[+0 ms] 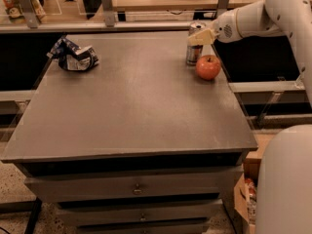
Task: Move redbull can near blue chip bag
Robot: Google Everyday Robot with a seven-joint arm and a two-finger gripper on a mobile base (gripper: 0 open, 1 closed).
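Observation:
The redbull can (193, 54) stands upright at the far right of the table (136, 106), a slim silver can with a silver top. A red-orange apple (208, 67) sits just right of it and nearer to me. My gripper (199, 37) reaches in from the right on a white arm and sits at the can's upper part, its cream tip crossing in front of the can. The blue chip bag (73, 56) lies crumpled at the far left of the table, well apart from the can.
The white arm (263, 16) comes in from the upper right. Metal rails and posts (107, 6) run behind the table's far edge. Drawers (136, 189) sit below the tabletop. My white base (285, 179) fills the lower right.

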